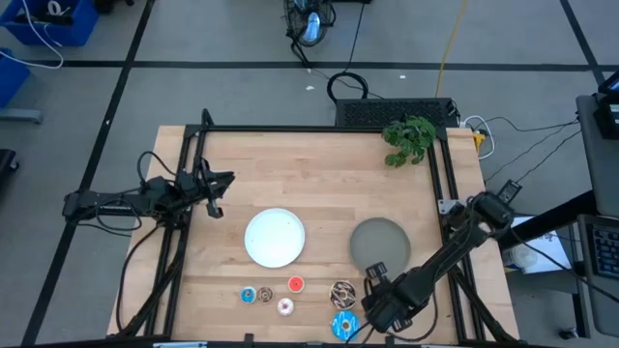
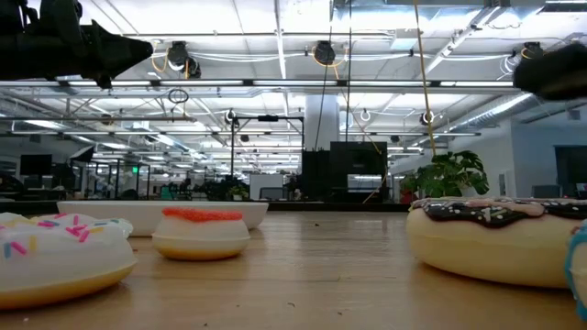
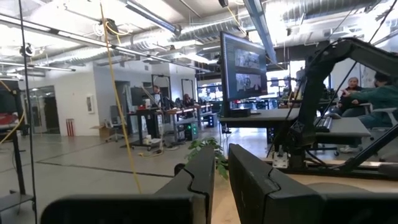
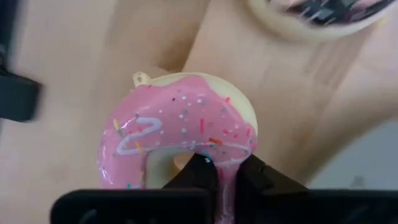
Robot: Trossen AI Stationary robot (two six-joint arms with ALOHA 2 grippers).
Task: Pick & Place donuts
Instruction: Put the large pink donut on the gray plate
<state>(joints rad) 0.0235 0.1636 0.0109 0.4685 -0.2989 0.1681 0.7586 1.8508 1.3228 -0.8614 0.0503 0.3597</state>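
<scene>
My right gripper [image 1: 375,296] [image 4: 227,169] is near the table's near edge, shut on the pink donut [image 4: 186,124], which the gripper hides in the high view. Just beside it the brown-and-white speckled donut [image 1: 341,293] [image 2: 495,236] and the blue donut [image 1: 343,326] lie flat on the table. The tiny red-orange [image 1: 296,284], whitish-pink [image 1: 286,306], brown [image 1: 265,294] and blue [image 1: 249,295] donuts lie flat to their left. My left gripper [image 1: 221,186] [image 3: 221,177] waits slightly open above the table's left side, holding nothing. My right gripper pinches the pink donut's ring wall [image 4: 227,157], one finger [image 4: 198,173] in the hole and the other [image 4: 256,177] outside the rim. The fingers come from above, pointing down. The donut lies about level below them; whether it is clear of the table I cannot tell.
A round white plate [image 1: 275,238] sits at the table's middle and a round grey plate [image 1: 379,242] to its right, just beyond the right gripper. A green plant sprig [image 1: 408,138] lies at the far right corner. Dark frame rails [image 1: 193,193] run along both sides.
</scene>
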